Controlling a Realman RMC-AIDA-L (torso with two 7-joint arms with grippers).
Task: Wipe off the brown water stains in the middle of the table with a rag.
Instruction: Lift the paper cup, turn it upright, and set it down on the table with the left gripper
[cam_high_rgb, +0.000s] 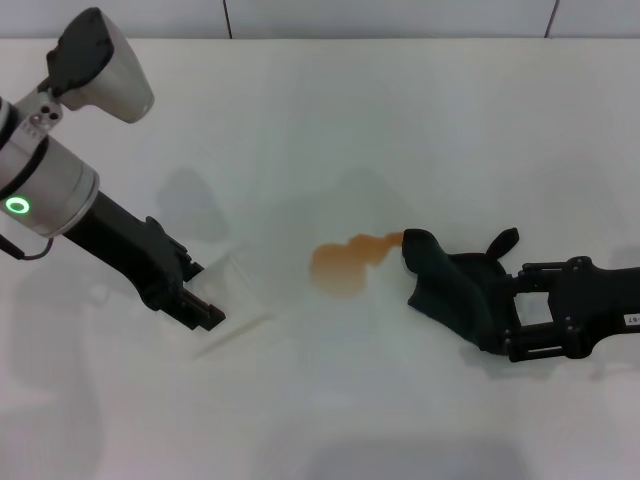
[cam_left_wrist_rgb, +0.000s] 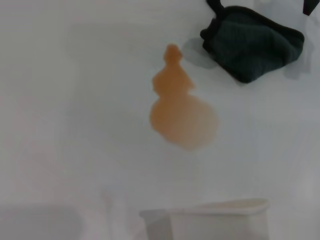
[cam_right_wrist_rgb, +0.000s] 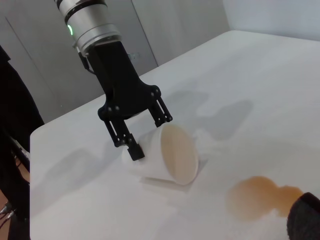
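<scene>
The rag (cam_high_rgb: 452, 292), soft, light and easily dragged, lies bunched on the white table (cam_high_rgb: 400, 120), touching the narrow tail of the brown water stains (cam_high_rgb: 345, 265). The right gripper (cam_high_rgb: 500, 320) clamps its far edge. The left gripper (cam_high_rgb: 200, 300) is closing on a tipped clear cup (cam_high_rgb: 235, 300) near the stain's other side, possibly in the wiping path.

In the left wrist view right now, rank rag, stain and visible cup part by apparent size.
1. The brown water stains and the rag look about alike; I won't rank them.
2. The cup, cut off by the frame edge and nearest the camera, shows least.
</scene>
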